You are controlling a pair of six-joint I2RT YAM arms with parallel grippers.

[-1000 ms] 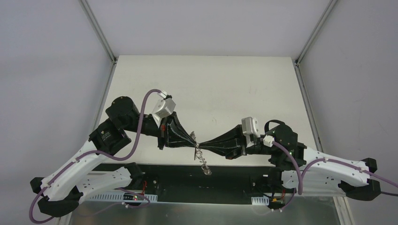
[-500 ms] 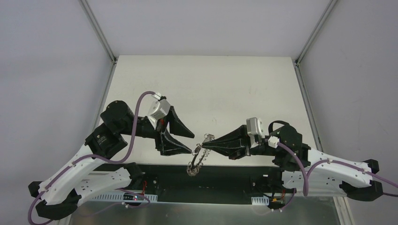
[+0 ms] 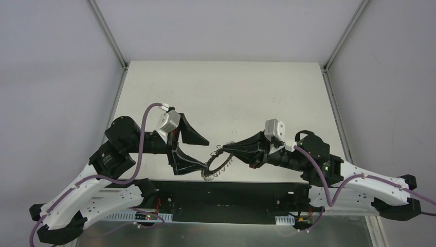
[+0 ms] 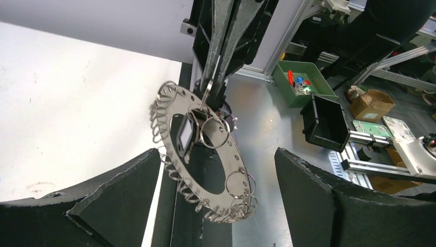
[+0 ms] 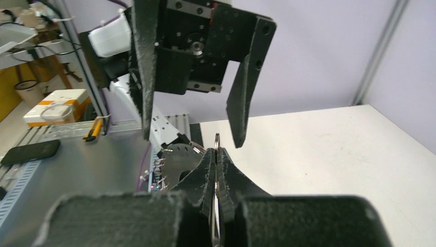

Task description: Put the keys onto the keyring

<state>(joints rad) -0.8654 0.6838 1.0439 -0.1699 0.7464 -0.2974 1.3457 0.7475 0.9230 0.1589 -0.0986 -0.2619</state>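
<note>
From above, the keyring [image 3: 211,167] hangs in the air over the middle of the desk's [image 3: 231,98] near edge. The right gripper [image 3: 222,150] is pressed together on its upper rim. The left gripper [image 3: 206,154] is spread wide just beside the keyring and grasps nothing. The key is too small to make out here.

The left wrist view faces the keyring flat-on between that gripper's two spread fingers [image 4: 118,200]. A small dark key [image 4: 186,137] with a pale face lies against the keyring near the top of its central hole, among small rings. Whether it is fully threaded cannot be told. Wire loops [image 4: 157,110] fringe the outer rim.

From the right wrist, the keyring shows part of its flat grey face, pinched between closed pads, with the left gripper spread beyond it.

The step in hand is probably a fresh grasp by the left gripper. It would go best if the right pinch holds firm and the left closes squarely on the flat band. That would keep it from snagging a loop or knocking the key loose.
</note>
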